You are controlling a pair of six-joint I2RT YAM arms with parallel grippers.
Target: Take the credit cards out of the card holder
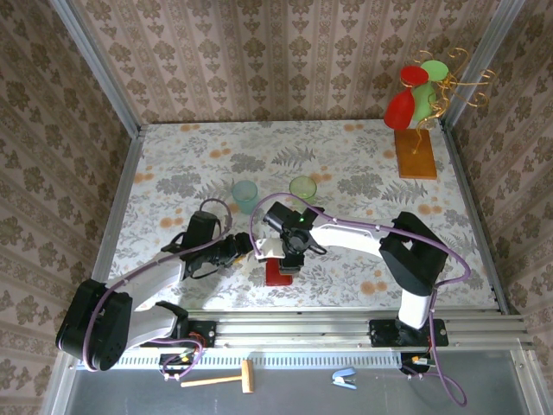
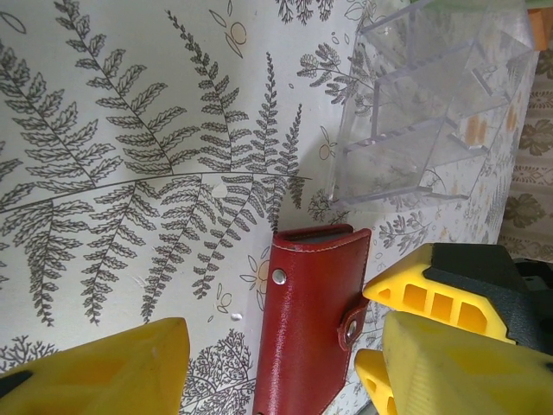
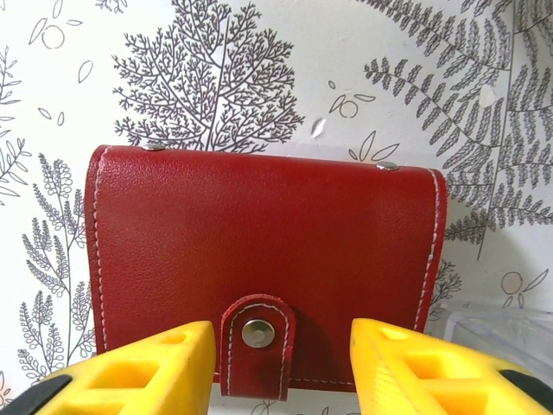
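— Where does the card holder lie?
— Flat on the fern-print desk; it is folded shut with its tab snapped down; a clear plastic box stands just beside it.
— And the right claw?
— It hovers at the holder's tab edge; its yellow fingers stand apart, one on either side of the tab, gripping nothing.
— The left claw?
— Open as well; it hangs near the holder's end, fingers wide, holding nothing.
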